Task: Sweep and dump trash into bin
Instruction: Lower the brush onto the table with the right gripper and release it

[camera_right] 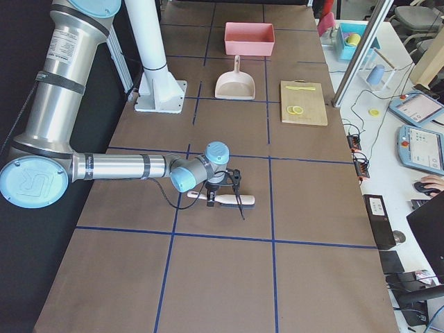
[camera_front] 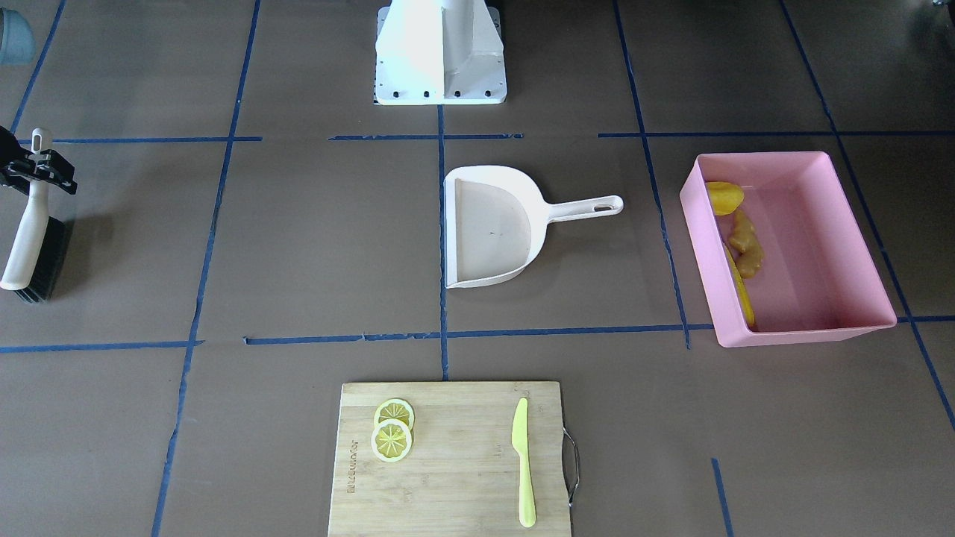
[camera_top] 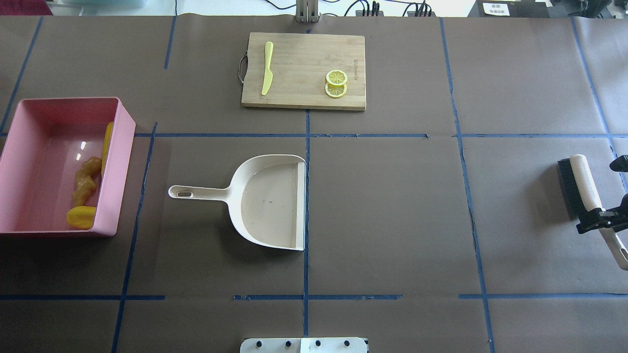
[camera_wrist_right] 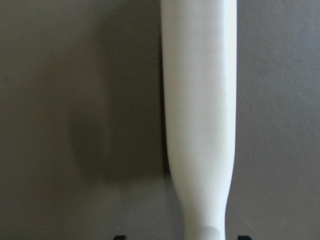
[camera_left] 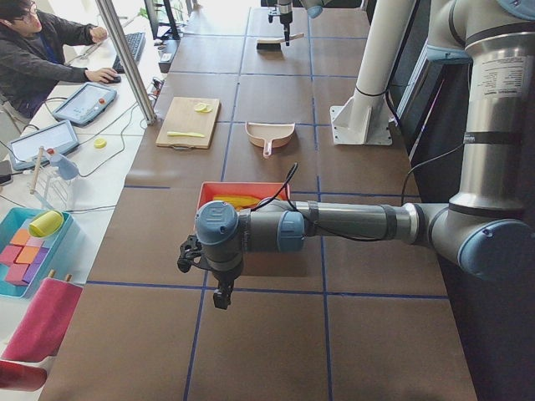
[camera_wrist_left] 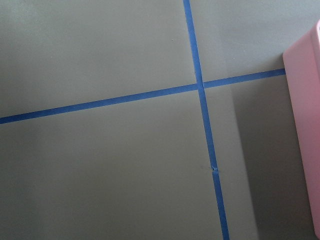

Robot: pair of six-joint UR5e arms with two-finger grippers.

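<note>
The trash lies inside the pink bin (camera_front: pixel 806 333) along one long wall: a corn cob (camera_front: pixel 742 287), a ginger root (camera_front: pixel 746 246) and a potato-like lump (camera_front: pixel 724 198). The beige dustpan (camera_front: pixel 492 227) sits empty at the table's middle. On the table to my right, a white-handled brush (camera_top: pixel 584 186) lies flat. My right gripper (camera_top: pixel 601 219) straddles its handle (camera_wrist_right: pixel 200 125), and the wrist view shows the fingertips standing clear of it, so it is open. My left gripper (camera_left: pixel 221 296) hangs beside the bin's outer end (camera_wrist_left: pixel 305 125). It is open.
A wooden cutting board (camera_front: pixel 451 459) with two lemon slices (camera_front: pixel 393 431) and a yellow-green knife (camera_front: pixel 524 462) lies at the far edge. The robot's white base (camera_front: pixel 440 52) stands opposite. A person (camera_left: pixel 42 50) sits at a side desk.
</note>
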